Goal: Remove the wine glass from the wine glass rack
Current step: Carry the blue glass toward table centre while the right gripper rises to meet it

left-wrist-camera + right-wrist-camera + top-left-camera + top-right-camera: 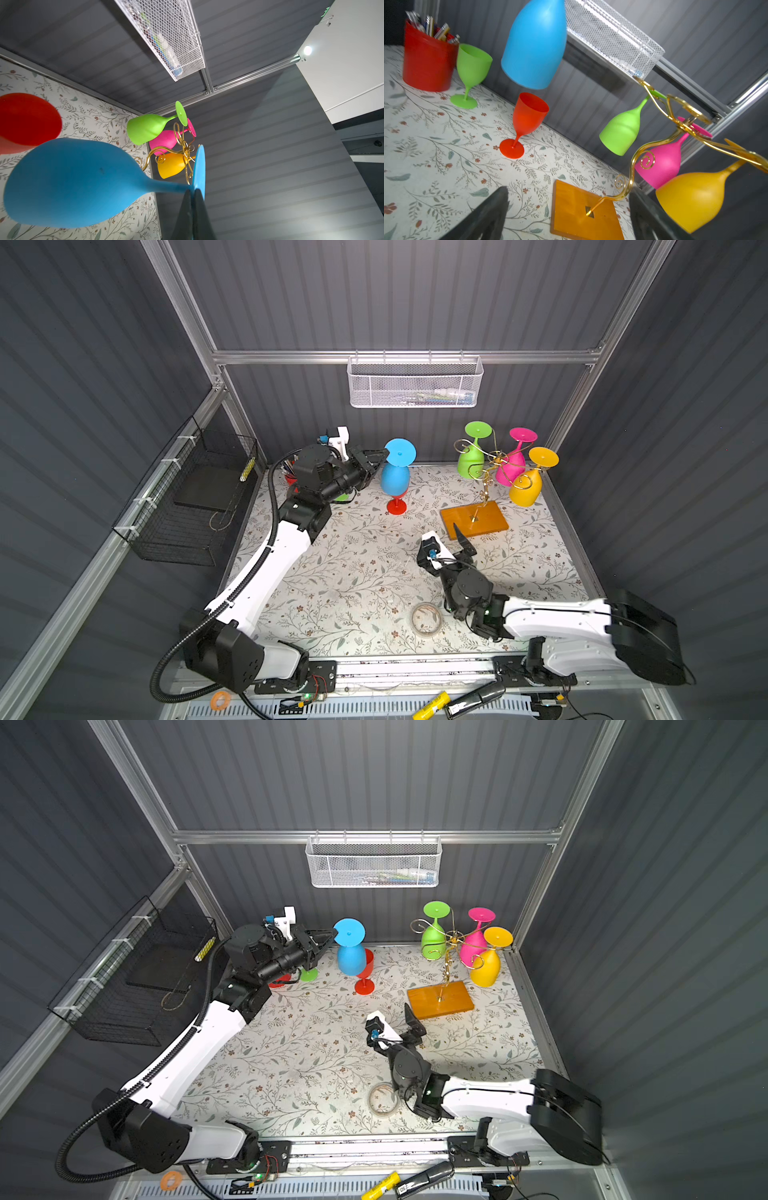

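I have the blue wine glass (395, 481) off the wine glass rack (486, 519), upside down.
My left end effector (383, 456) is clamped on its foot, left of the rack; my right end effector (464, 540) is in the air, jaws apart, in front of the rack's wooden base.

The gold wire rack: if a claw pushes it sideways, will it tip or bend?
The rack probably tips easily: the green glass, pink glass and yellow glass hang high on its slim stem. Its thin wire likely flexes. The wooden base may steady it.
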Controlling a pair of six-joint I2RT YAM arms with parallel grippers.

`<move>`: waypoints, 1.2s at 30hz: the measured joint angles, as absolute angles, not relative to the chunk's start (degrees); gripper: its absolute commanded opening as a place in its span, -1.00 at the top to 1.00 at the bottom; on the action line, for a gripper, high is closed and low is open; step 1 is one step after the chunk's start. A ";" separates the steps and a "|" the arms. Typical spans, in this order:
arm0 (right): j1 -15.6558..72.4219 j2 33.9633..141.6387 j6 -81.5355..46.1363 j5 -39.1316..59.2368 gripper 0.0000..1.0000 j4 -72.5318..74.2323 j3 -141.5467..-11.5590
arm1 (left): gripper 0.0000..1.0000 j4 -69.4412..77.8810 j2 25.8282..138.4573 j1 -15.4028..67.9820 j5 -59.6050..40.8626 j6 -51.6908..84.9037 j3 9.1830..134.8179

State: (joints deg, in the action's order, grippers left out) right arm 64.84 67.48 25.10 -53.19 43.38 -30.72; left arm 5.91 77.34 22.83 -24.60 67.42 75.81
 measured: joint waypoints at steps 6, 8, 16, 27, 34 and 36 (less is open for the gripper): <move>60.23 55.27 4.64 -40.45 -0.79 22.15 -33.41 | 1.00 7.68 75.07 20.91 -26.35 70.37 72.25; 59.53 54.04 0.45 -36.29 -0.79 17.98 -34.09 | 1.00 8.86 74.72 20.88 -27.07 71.48 71.46; 57.12 52.58 -12.38 -24.01 -0.80 3.49 -40.71 | 1.00 8.86 73.76 20.88 -30.11 68.64 70.78; 48.38 49.04 -31.14 -12.23 -0.78 -9.41 -48.88 | 1.00 -0.75 65.47 23.11 -34.17 39.46 70.43; 46.00 48.64 -41.76 -9.74 -0.73 -16.86 -54.17 | 1.00 -2.11 57.58 39.11 -17.93 16.97 60.90; 45.34 48.14 -45.08 -9.50 -0.71 -18.63 -55.00 | 1.00 -1.17 56.71 43.16 -12.58 11.79 57.04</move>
